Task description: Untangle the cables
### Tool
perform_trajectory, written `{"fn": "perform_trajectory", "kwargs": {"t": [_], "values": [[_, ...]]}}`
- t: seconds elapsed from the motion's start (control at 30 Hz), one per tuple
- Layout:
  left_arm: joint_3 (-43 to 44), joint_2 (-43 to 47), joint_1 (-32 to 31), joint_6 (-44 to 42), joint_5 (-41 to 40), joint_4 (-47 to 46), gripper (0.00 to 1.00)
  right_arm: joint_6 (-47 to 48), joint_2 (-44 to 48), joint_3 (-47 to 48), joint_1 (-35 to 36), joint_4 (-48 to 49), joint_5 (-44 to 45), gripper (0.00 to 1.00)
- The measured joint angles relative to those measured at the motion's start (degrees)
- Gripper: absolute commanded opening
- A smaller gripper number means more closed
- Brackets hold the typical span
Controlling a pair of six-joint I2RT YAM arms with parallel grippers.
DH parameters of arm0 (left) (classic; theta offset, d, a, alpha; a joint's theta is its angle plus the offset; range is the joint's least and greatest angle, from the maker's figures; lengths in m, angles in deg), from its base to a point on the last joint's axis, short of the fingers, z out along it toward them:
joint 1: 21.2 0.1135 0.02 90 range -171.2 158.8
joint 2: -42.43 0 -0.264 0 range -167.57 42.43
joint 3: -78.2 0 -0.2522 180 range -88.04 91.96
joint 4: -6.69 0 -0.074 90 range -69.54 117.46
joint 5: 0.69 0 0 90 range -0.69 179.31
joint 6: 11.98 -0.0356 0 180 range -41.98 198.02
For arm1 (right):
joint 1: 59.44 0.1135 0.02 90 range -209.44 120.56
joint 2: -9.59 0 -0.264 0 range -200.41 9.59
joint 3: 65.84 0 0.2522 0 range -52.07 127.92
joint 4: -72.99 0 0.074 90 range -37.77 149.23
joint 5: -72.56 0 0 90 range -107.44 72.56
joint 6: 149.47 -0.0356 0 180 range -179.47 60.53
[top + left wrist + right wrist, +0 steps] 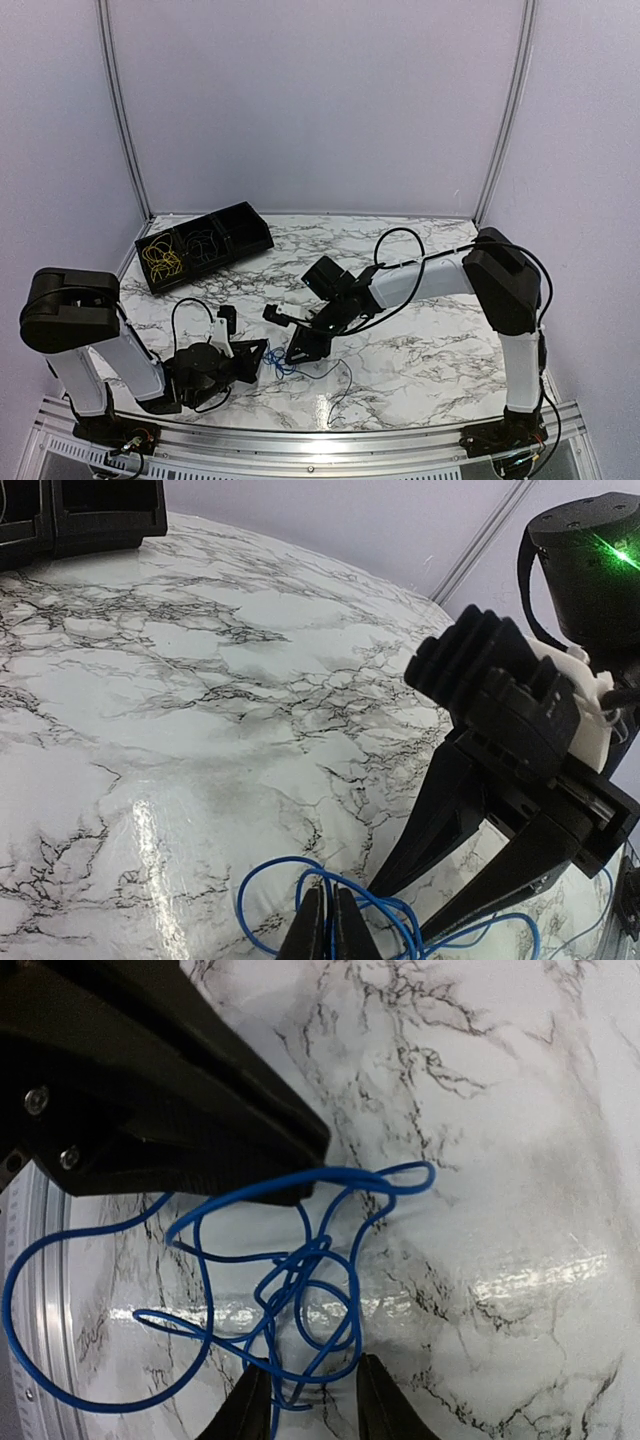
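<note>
A tangled blue cable (285, 365) lies on the marble table near the front edge, between both grippers. My left gripper (262, 358) comes in low from the left. In its wrist view the left gripper (331, 925) is shut, with a strand of the blue cable (404, 914) pinched between its tips. My right gripper (298, 352) reaches down from the right. Its wrist view shows the right gripper (312, 1400) with jaws apart and loops of the blue cable's knot (300, 1260) lying between the fingertips. A yellow cable (163, 260) rests in the tray.
A black compartment tray (200, 272) stands at the back left, with dark cables (205, 245) in its middle section. The blue cable's loose tail (345, 385) trails toward the front rail. Both grippers' fingers nearly meet over the knot; the right fingers (470, 830) loom in the left wrist view.
</note>
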Motion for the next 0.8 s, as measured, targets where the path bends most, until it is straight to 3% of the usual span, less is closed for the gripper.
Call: {"fn": "perform_trajectory", "kwargs": {"t": [0.17,0.27,0.5,0.8], "values": [[-0.07,0.0,-0.02,0.0,-0.13,-0.52,0.06,-0.33,0.0,0.0,0.02,-0.44,0.37,0.06],[-0.13,-0.09,-0.02,-0.02,-0.24,-0.96,0.04,-0.35,0.0,0.02,0.02,-1.03,0.26,0.0],[-3.26,0.46,-0.04,0.07,-0.79,-1.62,0.01,1.44,4.63,0.11,-4.13,-6.6,0.44,0.0],[-7.23,2.38,-0.02,0.2,-3.63,-1.64,0.0,2.67,23.71,9.09,-20.5,-12.09,0.35,0.0]]}}
